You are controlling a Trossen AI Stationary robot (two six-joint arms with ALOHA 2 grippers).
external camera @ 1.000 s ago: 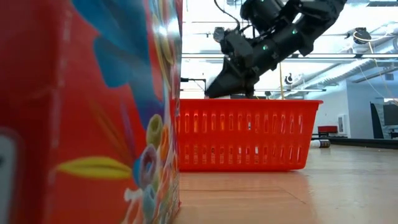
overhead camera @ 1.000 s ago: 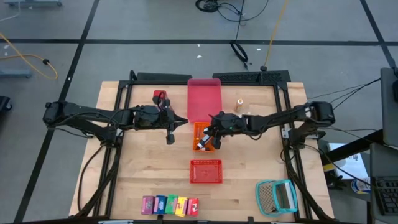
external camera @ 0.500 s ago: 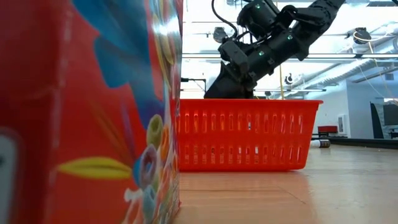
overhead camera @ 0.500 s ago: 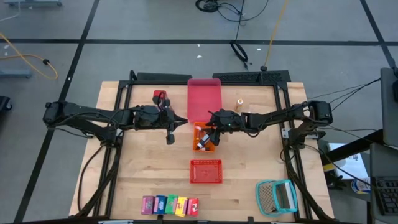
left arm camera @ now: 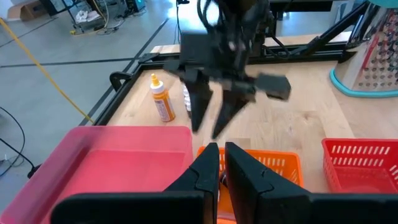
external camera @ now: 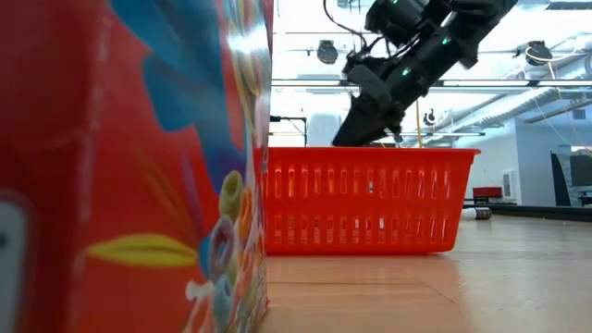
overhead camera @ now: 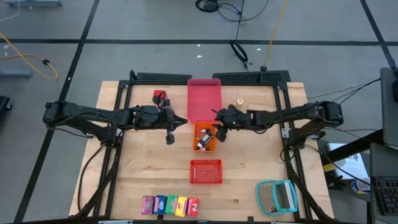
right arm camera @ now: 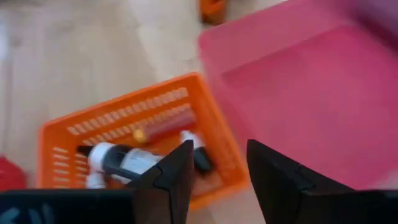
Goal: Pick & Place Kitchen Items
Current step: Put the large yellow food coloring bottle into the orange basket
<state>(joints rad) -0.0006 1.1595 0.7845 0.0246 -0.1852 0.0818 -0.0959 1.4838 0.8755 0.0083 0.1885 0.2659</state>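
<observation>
An orange basket [overhead camera: 204, 137] at the table's middle holds tiny bottles: a dark one with a white cap [right arm camera: 121, 158] and a red one with a yellow cap [right arm camera: 165, 127]. My right gripper [overhead camera: 219, 131] hangs open over the basket's right rim, empty; it also shows in the right wrist view [right arm camera: 217, 168] and the left wrist view [left arm camera: 211, 115]. My left gripper [overhead camera: 180, 122] waits shut and empty just left of the basket. An orange-capped bottle [overhead camera: 239, 102] stands on the far right part of the table. A red container [overhead camera: 160, 96] sits at the far left. A row of small cartons [overhead camera: 170, 205] stands at the near edge.
A pink tray [overhead camera: 204, 99] lies just beyond the orange basket. A red basket [overhead camera: 206, 171] sits nearer the front. A teal-framed mesh item [overhead camera: 277, 196] lies at the near right corner. A second small white bottle [left arm camera: 186, 99] stands by the orange-capped one.
My right gripper has opened and drawn back toward the table's right edge, tipping closer to level. The bottles stay in the basket.
</observation>
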